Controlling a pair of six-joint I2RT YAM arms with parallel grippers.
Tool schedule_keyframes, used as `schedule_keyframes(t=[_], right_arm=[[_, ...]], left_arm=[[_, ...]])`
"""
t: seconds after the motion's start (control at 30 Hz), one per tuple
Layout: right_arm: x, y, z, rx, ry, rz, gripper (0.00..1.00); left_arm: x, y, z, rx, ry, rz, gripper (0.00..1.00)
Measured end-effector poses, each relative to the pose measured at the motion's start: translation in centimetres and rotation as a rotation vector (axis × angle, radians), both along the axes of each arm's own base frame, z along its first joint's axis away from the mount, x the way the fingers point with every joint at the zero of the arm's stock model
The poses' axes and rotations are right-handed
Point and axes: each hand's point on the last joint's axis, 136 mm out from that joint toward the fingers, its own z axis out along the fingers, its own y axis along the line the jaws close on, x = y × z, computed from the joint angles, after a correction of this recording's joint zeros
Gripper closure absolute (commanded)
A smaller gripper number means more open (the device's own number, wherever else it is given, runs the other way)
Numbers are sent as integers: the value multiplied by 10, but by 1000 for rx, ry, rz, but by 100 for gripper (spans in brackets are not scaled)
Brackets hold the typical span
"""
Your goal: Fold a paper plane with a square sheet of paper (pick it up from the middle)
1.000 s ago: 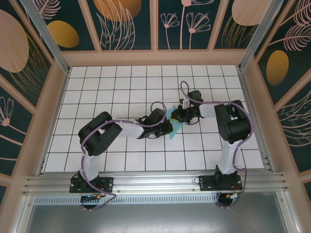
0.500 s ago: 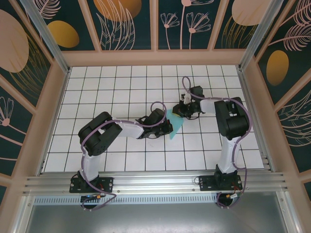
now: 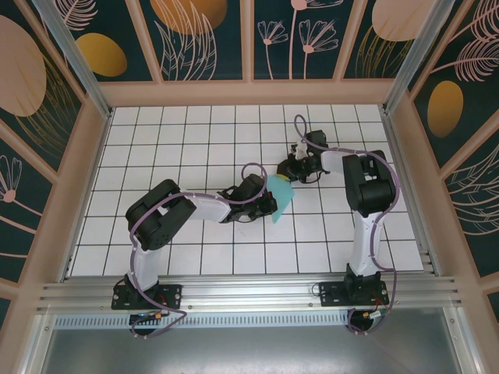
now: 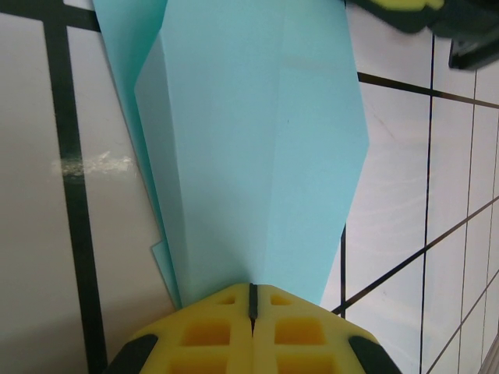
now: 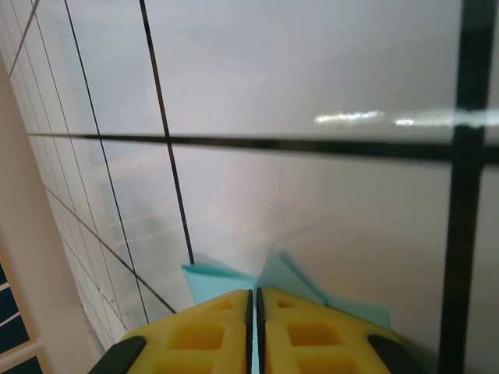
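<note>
A white tiled tabletop [image 3: 156,148] with dark grid lines catches streaks of glare. Peach wooden frames [image 3: 249,92] hold dark teal wall panels [image 3: 210,39] painted with orange ovals and pale leaf outlines. A grooved aluminium rail [image 3: 249,294] runs along the near edge.

The folded light turquoise sheet of paper [image 3: 282,198] lies on the white grid-tiled table [image 3: 195,125], near its middle. The left arm's black two-finger gripper [image 3: 271,207] clamps the sheet's near-left end. The right arm's gripper [image 3: 290,177] is partly open at its far-right tip. Both arm bases stand well nearer than the sheet, one on either side.
</note>
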Motion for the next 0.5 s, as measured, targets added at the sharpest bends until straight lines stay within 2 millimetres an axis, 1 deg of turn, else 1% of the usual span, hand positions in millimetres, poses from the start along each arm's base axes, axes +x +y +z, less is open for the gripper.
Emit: schedule_keyframes(t=[0.17,0.37,0.5], right_arm=[[22,-8,1,-39,-49,-29,85],[24,-9,0,-49,-39,-25,84],[24,-9,1,-52,-40,-21,83]], left_arm=[[0,0,0,1,-1,1,100],[0,0,0,3,-7,-5,100],[-3,4,1,14,-21,-20,100]])
